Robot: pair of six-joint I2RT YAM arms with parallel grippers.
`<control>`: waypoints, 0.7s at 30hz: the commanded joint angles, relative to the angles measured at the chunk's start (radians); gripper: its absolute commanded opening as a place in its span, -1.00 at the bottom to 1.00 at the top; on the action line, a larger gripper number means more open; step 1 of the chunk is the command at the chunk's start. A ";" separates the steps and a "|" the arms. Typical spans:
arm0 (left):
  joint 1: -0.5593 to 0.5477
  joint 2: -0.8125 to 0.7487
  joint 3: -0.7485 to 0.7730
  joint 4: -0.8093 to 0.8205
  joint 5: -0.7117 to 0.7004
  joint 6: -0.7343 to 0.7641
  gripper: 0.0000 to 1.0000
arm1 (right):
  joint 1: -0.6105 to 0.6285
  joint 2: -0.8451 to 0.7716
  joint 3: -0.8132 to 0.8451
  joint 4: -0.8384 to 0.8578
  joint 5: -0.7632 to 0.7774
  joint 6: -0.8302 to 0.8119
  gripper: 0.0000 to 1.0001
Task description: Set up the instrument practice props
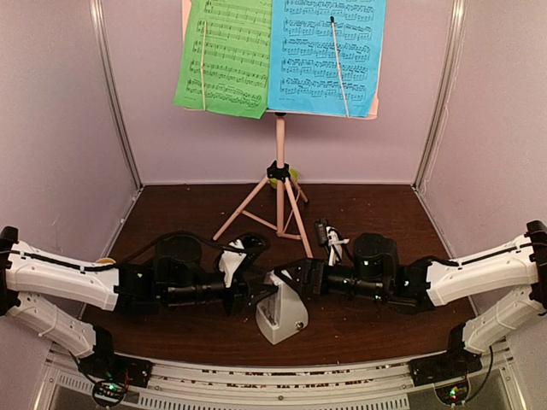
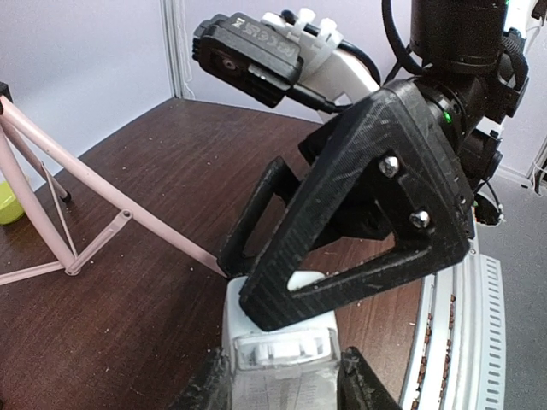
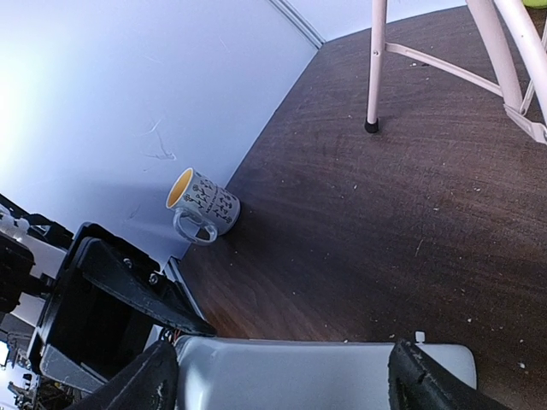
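Near edge, centre: white-grey pyramid metronome [image 1: 280, 318] stands upright on the table [image 1: 385, 222], between the two arms.

Left end effector [image 1: 256, 297] comes in from the metronome's left. In the left wrist view its fingers [image 2: 209, 386] sit against both sides of the metronome's body, clamped on it near the top.

Right end effector [image 1: 295, 278] comes in from the metronome's right and meets it near the top too. In the right wrist view the white body fills the span between its fingers [image 3: 154, 384], so it is also gripping the metronome. From the left wrist, one black triangular finger of the right end effector lies across the top of the metronome. The two end effectors are just beside each other, possibly touching; cannot tell.

Far left, against the wall: white patterned mug [image 3: 203, 207] with a yellow inside, upright, well apart from the metronome.

Behind the metronome: pink tripod music stand [image 1: 279, 171], feet on the table, nearest leg close to the metronome but apart from it.

Behind the tripod hub: small lime-green bowl [image 1: 295, 177], mostly hidden.

On the stand's desk: green sheet of music [image 1: 224, 55] on the left and larger blue sheet of music [image 1: 325, 55] on the right, their edges meeting, each under a thin retaining arm.
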 commanded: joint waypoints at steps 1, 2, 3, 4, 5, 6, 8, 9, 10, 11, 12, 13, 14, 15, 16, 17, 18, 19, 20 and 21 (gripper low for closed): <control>-0.014 -0.036 -0.030 0.065 -0.008 0.012 -0.60 | -0.004 0.049 -0.058 -0.107 0.044 -0.016 0.68; -0.015 -0.039 -0.035 0.068 -0.010 0.014 -0.61 | -0.003 0.050 -0.064 -0.105 0.047 -0.014 0.68; -0.016 -0.042 -0.040 0.072 -0.012 0.014 -0.62 | -0.003 0.051 -0.067 -0.105 0.050 -0.014 0.67; -0.016 -0.044 -0.043 0.075 -0.013 0.015 -0.62 | -0.003 0.053 -0.071 -0.106 0.055 -0.015 0.67; -0.016 -0.047 -0.046 0.075 -0.016 0.017 -0.63 | -0.003 0.055 -0.074 -0.107 0.059 -0.012 0.67; -0.016 -0.050 -0.048 0.074 -0.018 0.019 -0.63 | -0.004 0.055 -0.077 -0.108 0.062 -0.013 0.66; -0.017 -0.058 -0.053 0.074 -0.021 0.024 -0.64 | -0.005 0.058 -0.082 -0.113 0.068 -0.013 0.66; -0.017 -0.063 -0.057 0.074 -0.021 0.024 -0.65 | -0.005 0.059 -0.086 -0.113 0.070 -0.012 0.66; -0.017 -0.069 -0.060 0.074 -0.024 0.027 -0.65 | -0.007 0.062 -0.090 -0.113 0.072 -0.012 0.66; -0.017 -0.075 -0.062 0.075 -0.027 0.026 -0.65 | -0.009 0.065 -0.092 -0.112 0.073 -0.010 0.66; -0.017 -0.082 -0.065 0.073 -0.031 0.021 -0.66 | -0.011 0.066 -0.097 -0.105 0.070 -0.007 0.66; -0.017 -0.091 -0.068 0.071 -0.035 0.010 -0.66 | -0.012 0.067 -0.104 -0.094 0.066 -0.004 0.66; -0.017 -0.103 -0.073 0.071 -0.039 0.000 -0.67 | -0.014 0.068 -0.107 -0.087 0.064 -0.002 0.65; -0.016 -0.116 -0.081 0.070 -0.045 -0.010 -0.67 | -0.015 0.067 -0.105 -0.088 0.063 -0.002 0.65; -0.016 -0.127 -0.084 0.060 -0.063 -0.021 -0.62 | -0.015 0.066 -0.105 -0.089 0.062 0.000 0.66; -0.017 -0.137 -0.083 0.040 -0.082 -0.033 -0.46 | -0.016 0.064 -0.103 -0.087 0.060 0.000 0.65; -0.023 -0.142 -0.078 0.023 -0.093 -0.047 -0.20 | -0.015 0.063 -0.100 -0.087 0.057 0.001 0.65; -0.037 -0.144 -0.080 0.018 -0.116 -0.057 -0.01 | -0.015 0.063 -0.095 -0.088 0.055 0.000 0.66; -0.061 -0.142 -0.083 0.028 -0.142 -0.065 0.07 | -0.016 0.064 -0.090 -0.088 0.053 0.000 0.65; -0.084 -0.136 -0.084 0.042 -0.166 -0.074 0.12 | -0.016 0.064 -0.085 -0.090 0.051 -0.001 0.65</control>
